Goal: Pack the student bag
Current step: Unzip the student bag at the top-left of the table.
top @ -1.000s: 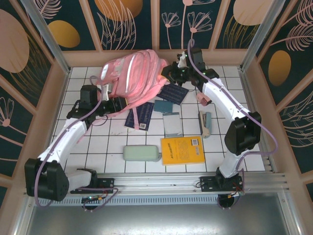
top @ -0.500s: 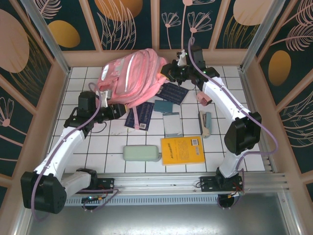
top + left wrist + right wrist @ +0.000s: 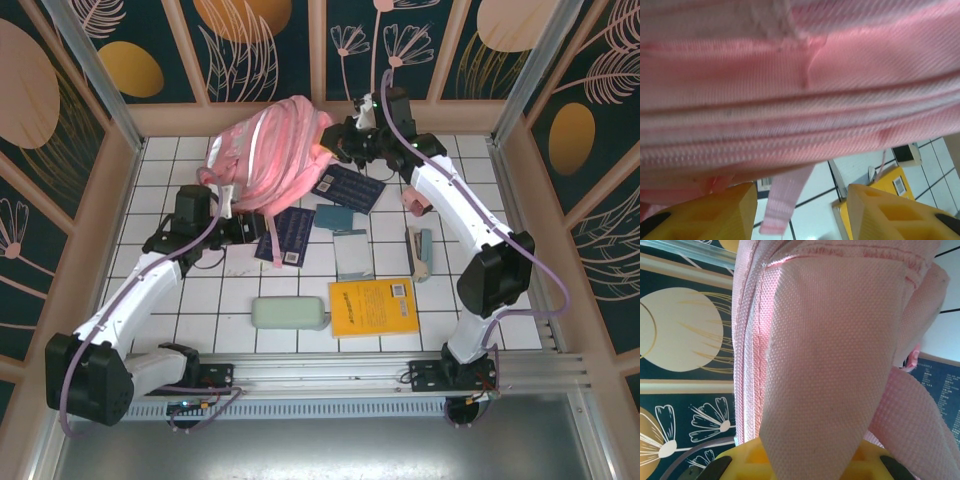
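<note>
Right end effector [image 3: 810,462] pinching student bag [image 3: 265,150] strap | left end effector [image 3: 802,192] parted under bag

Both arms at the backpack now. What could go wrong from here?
1. The right end effector is shut on just a pink strap of the backpack; the webbing could slip and the bag slump.
2. The left end effector is open at the bag, a loose strap end hanging between its fingers; it may pinch that instead.
3. A dark blue notebook lies at the bag's near edge; dragging could sweep it along.
</note>
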`<state>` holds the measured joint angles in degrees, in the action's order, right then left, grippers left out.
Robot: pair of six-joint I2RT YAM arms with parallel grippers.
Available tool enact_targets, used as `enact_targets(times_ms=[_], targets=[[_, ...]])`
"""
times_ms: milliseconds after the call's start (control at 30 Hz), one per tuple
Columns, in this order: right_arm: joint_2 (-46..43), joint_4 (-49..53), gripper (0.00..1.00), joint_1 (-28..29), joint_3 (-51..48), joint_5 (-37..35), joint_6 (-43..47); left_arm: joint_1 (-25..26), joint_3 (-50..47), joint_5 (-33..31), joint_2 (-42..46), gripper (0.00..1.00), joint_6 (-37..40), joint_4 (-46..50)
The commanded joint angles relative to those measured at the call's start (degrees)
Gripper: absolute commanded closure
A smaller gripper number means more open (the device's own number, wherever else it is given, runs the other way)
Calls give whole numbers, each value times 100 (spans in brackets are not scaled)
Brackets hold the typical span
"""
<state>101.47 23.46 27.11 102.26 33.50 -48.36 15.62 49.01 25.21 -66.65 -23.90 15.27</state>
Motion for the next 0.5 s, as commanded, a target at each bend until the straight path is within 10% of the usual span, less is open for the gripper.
enact_targets(times_ms=[0, 467], targets=[[-78, -192, 100, 66, 275, 245, 98, 3, 304, -253, 38, 48, 220, -65], [-164, -2, 100, 242, 457, 333, 411, 3, 450, -1144, 55, 43, 439, -106]])
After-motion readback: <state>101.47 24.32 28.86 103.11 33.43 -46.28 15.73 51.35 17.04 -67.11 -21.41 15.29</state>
